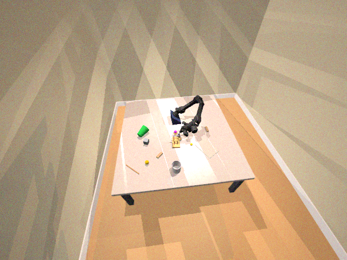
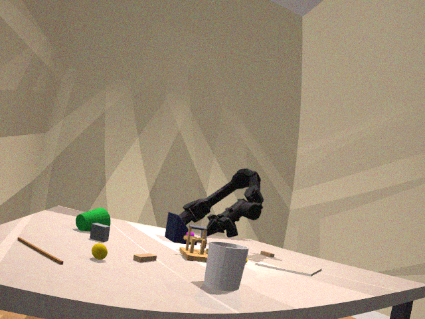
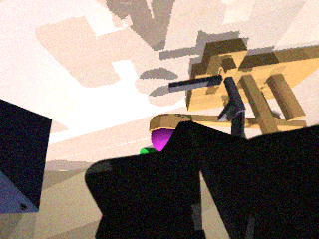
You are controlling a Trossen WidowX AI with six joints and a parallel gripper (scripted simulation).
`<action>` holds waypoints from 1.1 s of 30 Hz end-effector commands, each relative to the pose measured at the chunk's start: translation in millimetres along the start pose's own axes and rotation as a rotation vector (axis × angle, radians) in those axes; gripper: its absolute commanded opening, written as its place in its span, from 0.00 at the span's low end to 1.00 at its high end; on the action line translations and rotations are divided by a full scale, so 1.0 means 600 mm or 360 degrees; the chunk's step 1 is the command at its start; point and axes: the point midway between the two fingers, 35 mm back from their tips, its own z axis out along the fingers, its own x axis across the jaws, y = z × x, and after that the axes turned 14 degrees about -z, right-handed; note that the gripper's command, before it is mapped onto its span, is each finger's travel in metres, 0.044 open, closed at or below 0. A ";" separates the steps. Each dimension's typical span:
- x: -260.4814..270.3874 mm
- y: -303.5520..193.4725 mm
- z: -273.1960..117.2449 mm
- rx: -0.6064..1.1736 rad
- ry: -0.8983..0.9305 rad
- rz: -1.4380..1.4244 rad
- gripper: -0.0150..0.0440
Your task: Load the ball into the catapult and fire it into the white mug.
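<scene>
The magenta ball sits in the round wooden cup at the end of the catapult's throwing arm. The wooden catapult stands on the table with its cup end toward the robot's base. The white mug, which looks grey here, stands upright beyond the catapult's other end, near the front edge. My gripper is shut and empty. It is beside the catapult's cup end, on the right in the top view. In the wrist view the black fingers hide part of the ball and throwing arm.
A dark blue wedge stands at the arm's base. A green cup lies on its side by a grey cube. Yellow balls, wooden blocks and a stick lie around.
</scene>
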 end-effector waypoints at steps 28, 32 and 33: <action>-0.006 0.067 0.062 -0.0009 0.0010 0.0004 0.25; -0.014 0.035 -0.029 -0.0005 0.0001 0.0002 0.25; -0.012 0.025 -0.057 -0.0004 -0.0001 0.0001 0.25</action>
